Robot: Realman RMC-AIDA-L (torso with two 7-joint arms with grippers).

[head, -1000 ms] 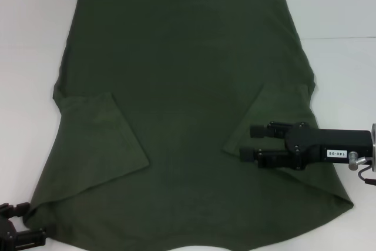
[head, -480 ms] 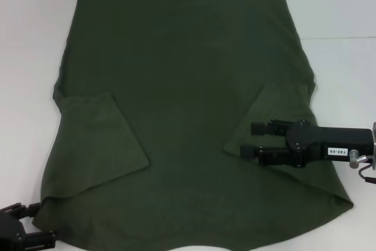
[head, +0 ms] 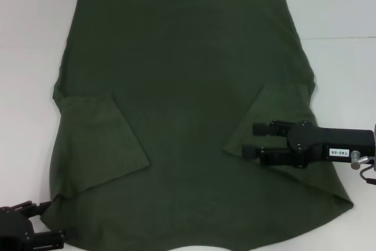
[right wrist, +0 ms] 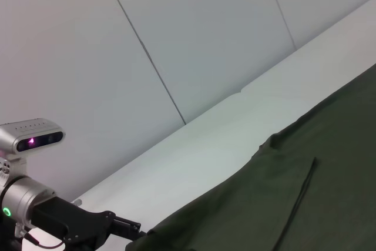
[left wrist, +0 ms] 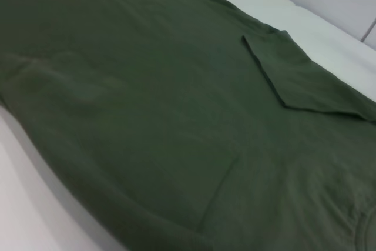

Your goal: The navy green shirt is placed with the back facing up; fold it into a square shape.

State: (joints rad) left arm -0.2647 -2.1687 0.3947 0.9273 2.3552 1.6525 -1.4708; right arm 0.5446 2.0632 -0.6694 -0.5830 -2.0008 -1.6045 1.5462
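The navy green shirt [head: 182, 104] lies flat, back up, on the white table, with both sleeves folded inward. My right gripper [head: 251, 139] is open and empty over the folded right sleeve [head: 276, 107]. My left gripper [head: 50, 223] is open at the shirt's near left corner; it touches the cloth. The left wrist view shows the shirt [left wrist: 147, 104] with a folded sleeve [left wrist: 305, 80]. The right wrist view shows the shirt's edge [right wrist: 305, 204] and the left gripper [right wrist: 126, 227] beside it.
The white table [head: 29, 39] shows bare around the shirt on the left, right and far sides. A seam crosses the table at the right [head: 341, 38]. A pale wall [right wrist: 176, 39] stands behind the table.
My left gripper has moved right and slightly nearer, pushing the shirt's near left corner inward. My right gripper has stayed still over the folded sleeve.
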